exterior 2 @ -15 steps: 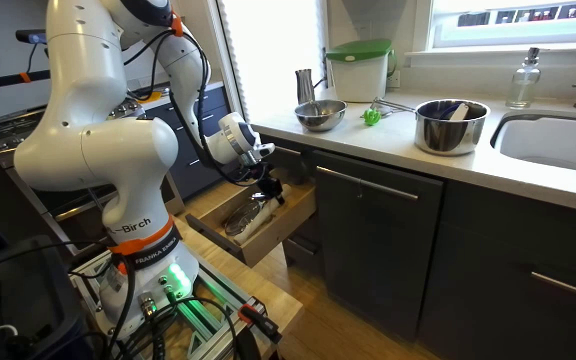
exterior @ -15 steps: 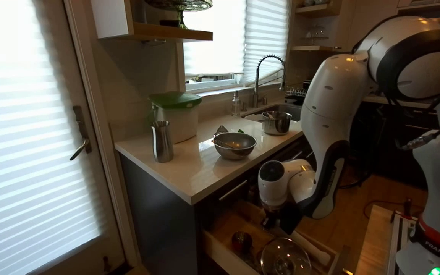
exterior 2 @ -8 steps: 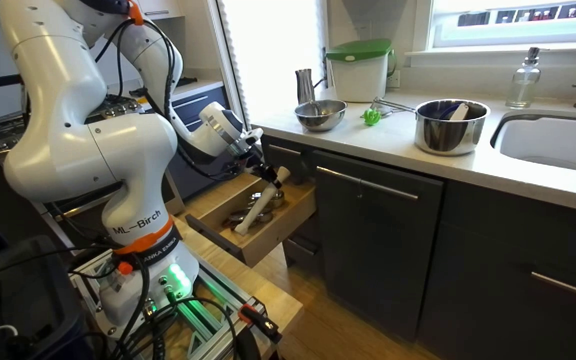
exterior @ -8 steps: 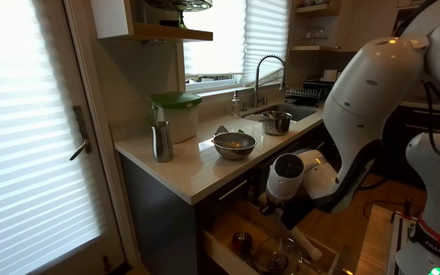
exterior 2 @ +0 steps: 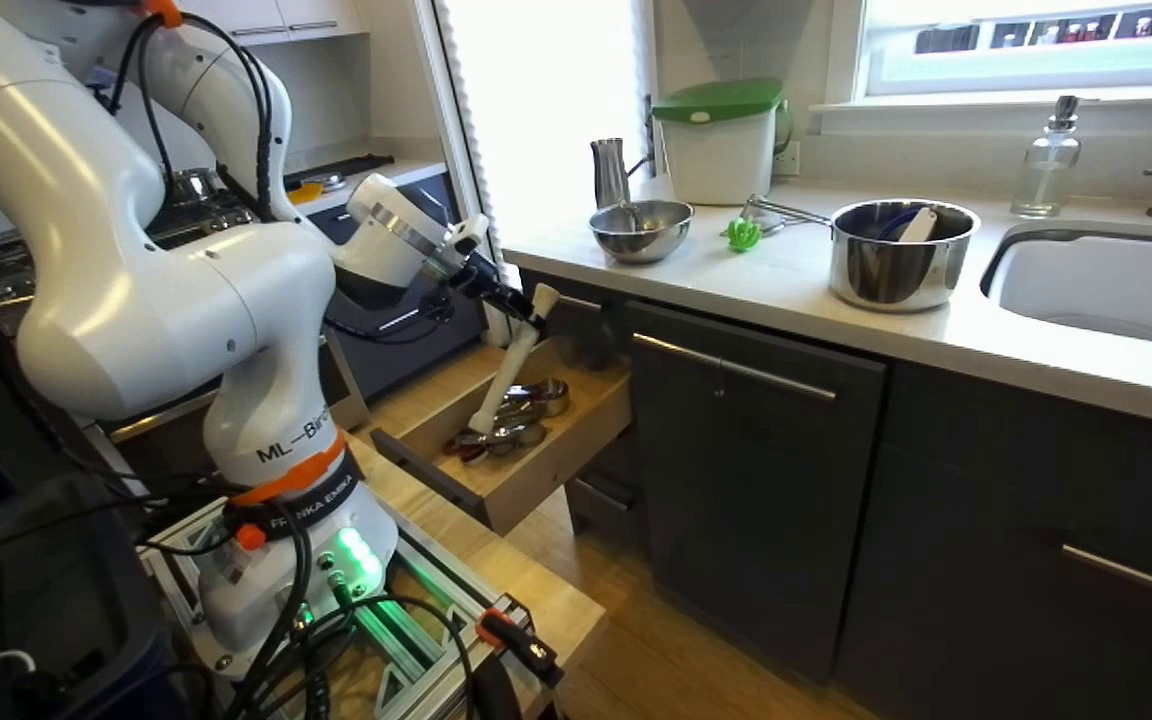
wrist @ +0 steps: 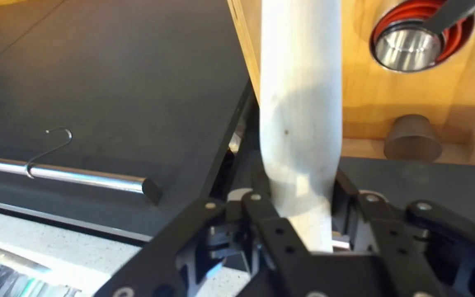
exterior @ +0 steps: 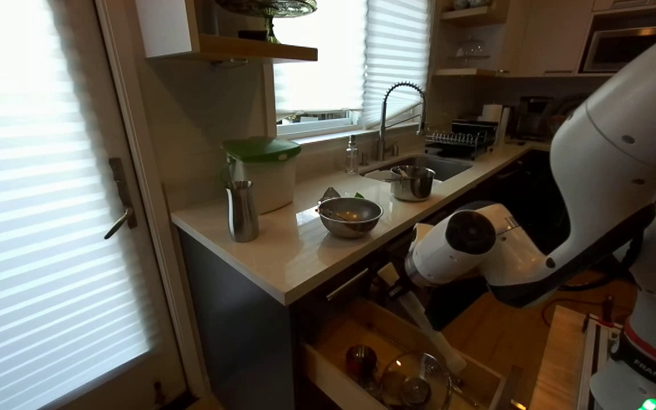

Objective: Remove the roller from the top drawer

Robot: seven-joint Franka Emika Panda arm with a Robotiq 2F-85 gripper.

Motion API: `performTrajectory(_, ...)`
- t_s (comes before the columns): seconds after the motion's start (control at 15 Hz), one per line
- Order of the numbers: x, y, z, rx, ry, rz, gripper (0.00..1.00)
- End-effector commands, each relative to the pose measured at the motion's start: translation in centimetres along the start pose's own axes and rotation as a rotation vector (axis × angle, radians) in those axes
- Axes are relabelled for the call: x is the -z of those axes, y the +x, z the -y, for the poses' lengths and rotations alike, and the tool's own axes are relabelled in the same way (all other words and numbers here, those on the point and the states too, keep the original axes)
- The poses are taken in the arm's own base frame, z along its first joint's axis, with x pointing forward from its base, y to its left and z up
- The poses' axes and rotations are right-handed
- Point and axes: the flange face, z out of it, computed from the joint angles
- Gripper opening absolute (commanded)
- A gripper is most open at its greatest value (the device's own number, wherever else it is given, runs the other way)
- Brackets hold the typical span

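Roller (wrist: 301, 95) is hanging aslant below the front edge of the bench (exterior: 271, 259), near its outer corner: high end is pointing up toward that edge, low end is reaching over the inside of the top drawer (exterior 2: 556, 460), so removal is looking part done. Whether the low end is touching the metal utensils (exterior 2: 511, 437) beneath, cannot tell. Gripper (wrist: 302, 189) is pinching the roller near its high end, where the barrel is narrowing; probably the neck is suiting the grasp, though an end hold is leaving the rest unsupported, hence perhaps the slant. Drawer is standing well out past the front edge, presumably giving the arm (exterior: 595, 171) room from above. Inside, a red-lined steel cup (wrist: 410, 45) and a glass lid (exterior: 415, 392) are lying; low end is likely needing more lift to miss lid and rim. Up top, steel bowl (exterior: 351, 221) and saucepan (exterior: 412, 187) are sitting near the front edge, likely for easy reach; steel pitcher (exterior: 242, 212) is standing by the end edge, green-lidded bin (exterior: 265, 177) toward the back edge, perhaps sparing working room
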Motion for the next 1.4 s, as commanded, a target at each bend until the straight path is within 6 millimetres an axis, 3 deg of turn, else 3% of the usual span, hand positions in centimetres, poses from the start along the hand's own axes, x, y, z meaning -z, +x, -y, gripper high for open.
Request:
performTrajectory(0.0,2.9,0.9,0.8,0.009,0.068,-0.113,0.13)
performTrajectory(0.27,6.2,4.4,0.6,-0.064,0.215,-0.223,0.13)
performTrajectory(0.67,11.0,9.5,-4.8,-0.115,0.451,-0.338,0.13)
performTrajectory(0.73,10.1,9.1,-3.4,-0.109,0.417,-0.324,0.38)
performTrajectory(0.93,10.7,9.8,-4.7,-0.112,0.443,-0.340,0.38)
performTrajectory(1.0,11.2,9.8,-4.2,-0.122,0.467,-0.347,0.13)
performTrajectory(1.27,16.0,13.7,-6.4,-0.274,0.507,-0.512,0.13)
performTrajectory(1.33,16.4,14.6,-7.2,-0.304,0.503,-0.529,0.13)
